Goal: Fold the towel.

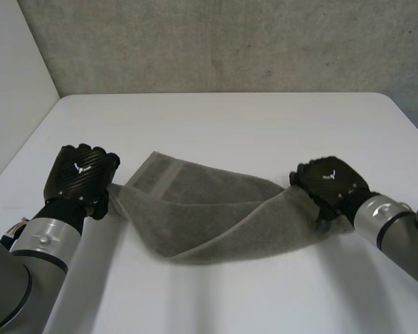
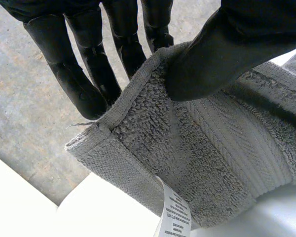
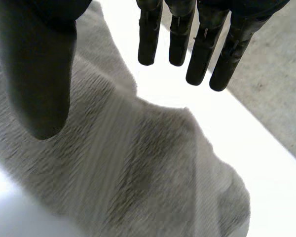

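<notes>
A grey towel (image 1: 209, 216) lies folded lengthwise and rumpled across the white table (image 1: 230, 118), stretched between my two hands. My left hand (image 1: 80, 174) is at the towel's left end, slightly raised. In the left wrist view its thumb (image 2: 227, 44) pinches the hemmed corner of the towel (image 2: 197, 148) against its fingers (image 2: 79, 74), and a white label (image 2: 175, 215) hangs from the hem. My right hand (image 1: 331, 182) hovers over the towel's right end. In the right wrist view its fingers (image 3: 202, 44) stand straight and apart from the thumb, above the towel (image 3: 138, 173), holding nothing.
A grey wall (image 1: 230, 42) stands behind the table's far edge. Bare tabletop stretches beyond the towel towards the wall and in front of it towards me.
</notes>
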Robot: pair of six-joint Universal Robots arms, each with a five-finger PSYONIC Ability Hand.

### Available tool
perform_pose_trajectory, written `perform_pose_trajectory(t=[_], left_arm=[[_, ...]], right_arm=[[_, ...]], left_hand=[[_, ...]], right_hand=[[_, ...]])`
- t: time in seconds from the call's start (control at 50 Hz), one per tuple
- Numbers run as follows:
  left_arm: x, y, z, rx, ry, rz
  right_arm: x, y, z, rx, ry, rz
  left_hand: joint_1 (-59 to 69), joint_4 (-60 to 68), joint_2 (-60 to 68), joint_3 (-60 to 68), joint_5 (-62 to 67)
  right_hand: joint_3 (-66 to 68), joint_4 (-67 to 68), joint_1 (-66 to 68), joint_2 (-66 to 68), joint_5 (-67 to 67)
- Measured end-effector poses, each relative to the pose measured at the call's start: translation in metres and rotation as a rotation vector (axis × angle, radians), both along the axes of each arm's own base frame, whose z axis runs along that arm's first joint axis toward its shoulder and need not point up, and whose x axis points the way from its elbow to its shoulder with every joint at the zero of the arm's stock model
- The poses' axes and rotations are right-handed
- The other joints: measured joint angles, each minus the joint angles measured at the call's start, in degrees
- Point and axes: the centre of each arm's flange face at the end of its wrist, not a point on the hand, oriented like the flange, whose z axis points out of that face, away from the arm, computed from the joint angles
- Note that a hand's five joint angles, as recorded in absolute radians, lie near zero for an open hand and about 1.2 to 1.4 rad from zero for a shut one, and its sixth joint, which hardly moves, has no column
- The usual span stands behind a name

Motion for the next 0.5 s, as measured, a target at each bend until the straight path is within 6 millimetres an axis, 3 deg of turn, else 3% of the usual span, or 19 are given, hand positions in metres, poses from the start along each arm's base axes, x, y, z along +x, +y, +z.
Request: perform_pose_trajectory(t=[0.18,0.38,0.5], left_arm=[[-0.002,-0.001,-0.002,0.005,-0.002,-0.009],[-0.003,0.000,-0.007,0.022,-0.008,-0.012],[-0.003,-0.002,-0.016,0.050,-0.019,-0.012]], right_arm=[[0.011,-0.035,0.016,0.005,-0.024,-0.016],[0.020,-0.081,-0.006,0.128,0.056,-0.051],[0.023,-0.097,-0.024,0.168,0.093,-0.080]], left_hand=[[0.00,0.00,0.00,0.00,0.00],[0.00,0.00,0.00,0.00,0.00],[0.00,0.00,0.00,0.00,0.00]], right_hand=[[-1.79,-2.87,-2.46,-2.12,-2.75],[-1.79,-2.86,-2.46,-2.12,-2.67],[-1.71,-2.53,-2.29,-1.98,-0.70]])
